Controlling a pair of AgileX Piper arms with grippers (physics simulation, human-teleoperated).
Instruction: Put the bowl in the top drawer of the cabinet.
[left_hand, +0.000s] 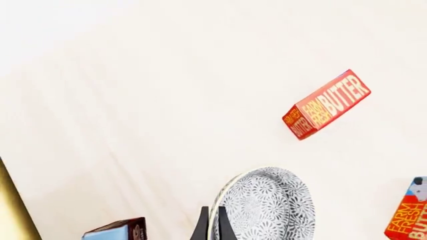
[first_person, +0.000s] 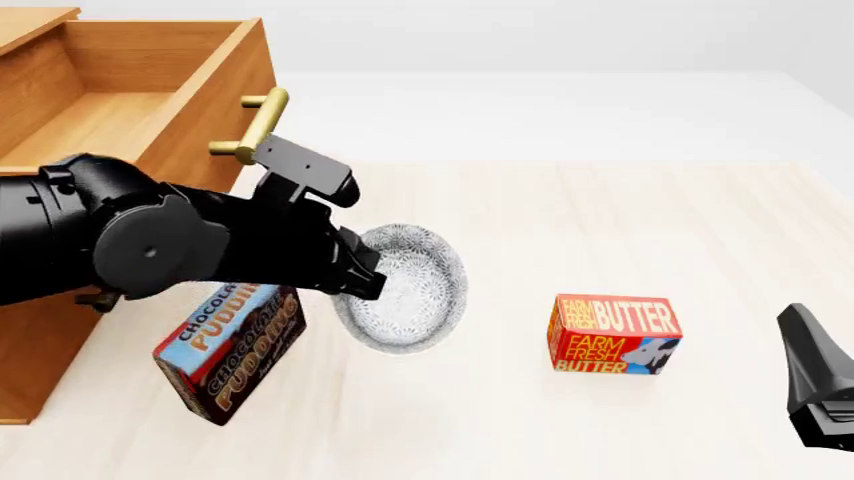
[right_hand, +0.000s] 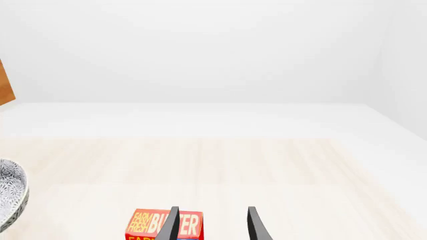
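One bowl (first_person: 407, 290) tilted on edge, rim pinched in the left pincer (first_person: 363, 275), above the table (first_person: 641, 220).

white bowl (first_person: 407, 290) with dark floral pattern, red-yellow butter box (first_person: 614, 334), warm brown cabinet (first_person: 94, 120), brass handle (first_person: 254, 125)

Both arms are matte black throughout. The left arm (first_person: 147, 245) is built of thick rounded housings with a large disc-shaped joint cover and a boxy angular block at its wrist. The left gripper (left_hand: 213, 226) and right gripper (right_hand: 212, 224) each end in thin, tapering dark blade-like fingers.
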